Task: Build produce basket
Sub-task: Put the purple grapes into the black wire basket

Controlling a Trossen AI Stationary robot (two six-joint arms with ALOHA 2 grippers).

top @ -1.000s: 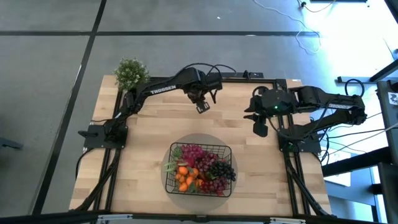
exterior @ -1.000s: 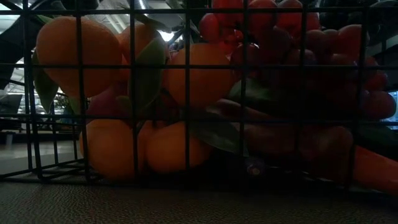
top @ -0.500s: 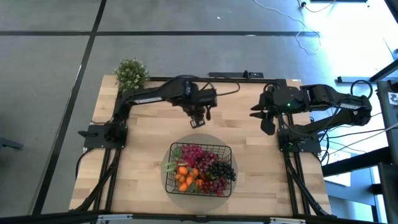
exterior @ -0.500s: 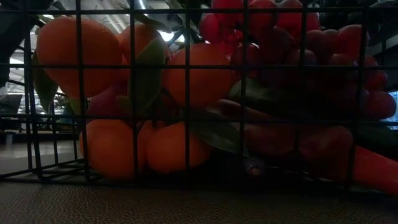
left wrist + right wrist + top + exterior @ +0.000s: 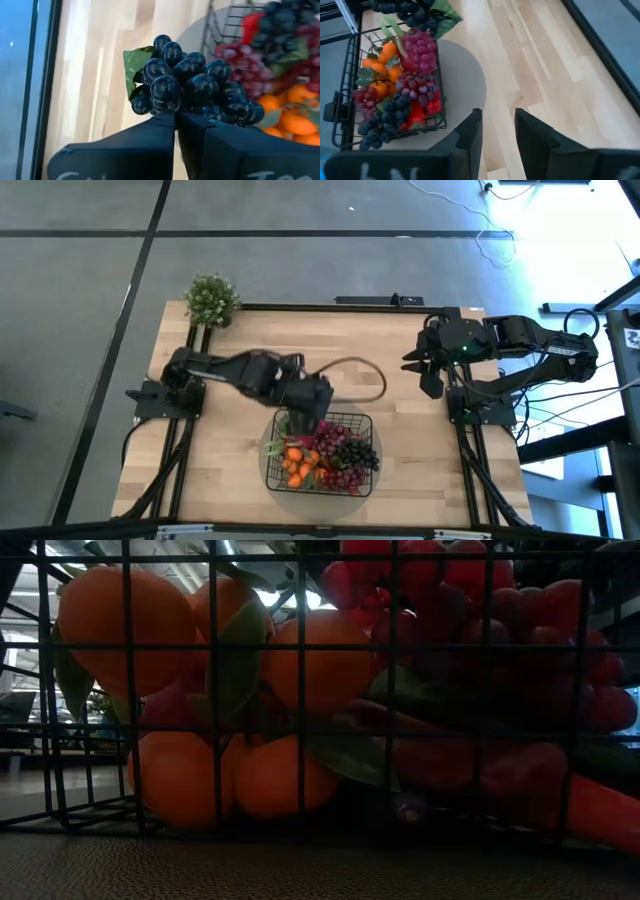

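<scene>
while my left pincer (image 5: 175, 117) is pinching the black grape bunch (image 5: 192, 82), i judge the step in hand is carrying it to the basket (image 5: 362, 420). it hangs just over the basket's far-left rim, with oranges (image 5: 294, 462) and red grapes (image 5: 310, 425) piled inside, so next i must lower and release. farther off, my right pincer (image 5: 495, 132) waits spread and empty at the bench's far-right edge.

left claw (image 5: 300, 416) now over basket (image 5: 364, 480)
</scene>
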